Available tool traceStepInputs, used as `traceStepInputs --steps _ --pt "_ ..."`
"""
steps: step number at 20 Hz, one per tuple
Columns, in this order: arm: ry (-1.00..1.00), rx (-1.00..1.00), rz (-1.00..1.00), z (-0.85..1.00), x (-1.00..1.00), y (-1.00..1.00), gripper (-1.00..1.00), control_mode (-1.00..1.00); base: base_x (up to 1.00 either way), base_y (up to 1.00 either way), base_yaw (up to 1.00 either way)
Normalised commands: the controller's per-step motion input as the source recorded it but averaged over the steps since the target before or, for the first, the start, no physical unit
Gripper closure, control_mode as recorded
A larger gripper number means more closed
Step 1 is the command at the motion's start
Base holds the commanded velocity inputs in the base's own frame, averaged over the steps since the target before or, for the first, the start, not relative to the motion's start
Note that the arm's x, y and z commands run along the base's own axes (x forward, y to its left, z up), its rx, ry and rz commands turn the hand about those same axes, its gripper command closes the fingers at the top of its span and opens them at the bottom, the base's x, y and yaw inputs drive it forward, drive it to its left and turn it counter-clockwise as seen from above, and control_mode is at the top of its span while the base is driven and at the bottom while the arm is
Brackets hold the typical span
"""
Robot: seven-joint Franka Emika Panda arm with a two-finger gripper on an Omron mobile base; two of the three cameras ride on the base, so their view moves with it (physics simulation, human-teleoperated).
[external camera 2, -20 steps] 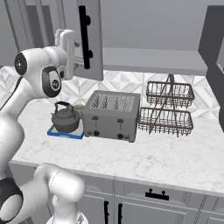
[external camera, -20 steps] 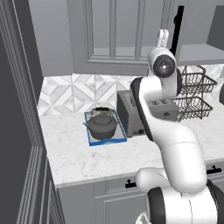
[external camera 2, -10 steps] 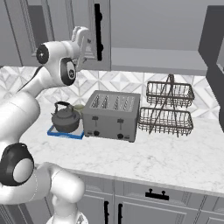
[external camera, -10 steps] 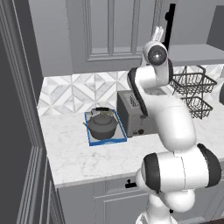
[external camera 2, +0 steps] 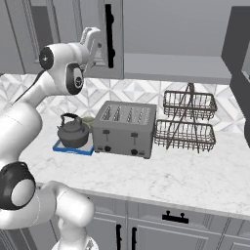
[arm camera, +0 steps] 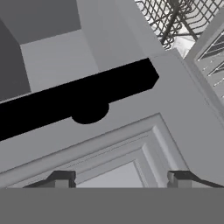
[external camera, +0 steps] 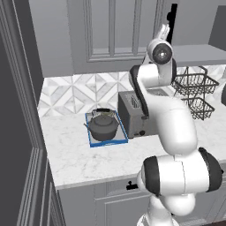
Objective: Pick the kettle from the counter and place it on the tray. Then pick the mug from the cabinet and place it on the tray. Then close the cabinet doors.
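**Kettle on the tray; pincer up at a cabinet door**

The kettle (external camera: 104, 126) sits on the tray (external camera: 91, 142), which lies toward the back left of the worktop (external camera: 88, 161), near the backsplash. So the first step looks done. The mug is harder to call. In the right base view something small and pale shows just behind the kettle (external camera 2: 74, 132), between it and the toaster (external camera 2: 125, 129), but it is too small to name. Whether the mug is on the tray (external camera 2: 73, 149) I cannot tell.

The pincer (external camera 2: 96, 40) is raised high, right at the shut left cabinet door (external camera 2: 105, 39), close to its black bar handle (external camera 2: 110, 34). In the hand view the handle (arm camera: 74, 99) runs across the picture just ahead of the two fingertips (arm camera: 61, 178), which stand well apart with nothing between them: the pincer is wide open and holds nothing. It faces the door panel (arm camera: 131, 144), with the grey cabinet shelf (arm camera: 52, 61) beyond.

My judgement is that the closing of the doors is the step in hand. This door stands flush with the cabinet, so its part of that step is finished. To the right of the toaster stands a wire rack (external camera 2: 188, 122), well apart from the tray.
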Motion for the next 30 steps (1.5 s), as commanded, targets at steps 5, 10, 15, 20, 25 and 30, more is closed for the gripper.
traceStepInputs --steps 5,10,15,20,25,30 --pt "0.00 0.14 -0.01 0.35 -1.00 -0.01 -1.00 -1.00 0.00 0.00 0.00" --pt "0.00 0.13 -0.02 0.29 -1.00 -0.01 -1.00 -1.00 0.00 0.00 0.00" --pt "0.00 0.17 -0.08 -0.26 -1.00 -0.21 -1.00 -1.00 0.00 0.00 0.00" --pt "0.03 0.21 -0.08 -0.53 -0.90 -0.20 -1.00 -1.00 0.00 0.00 0.00" --pt "0.03 0.20 -0.10 -0.27 -0.67 -0.08 -1.00 -1.00 0.00 0.00 0.00" --pt "-0.01 0.34 -0.07 -0.19 -0.73 -0.13 -1.00 -1.00 0.00 0.00 0.00"
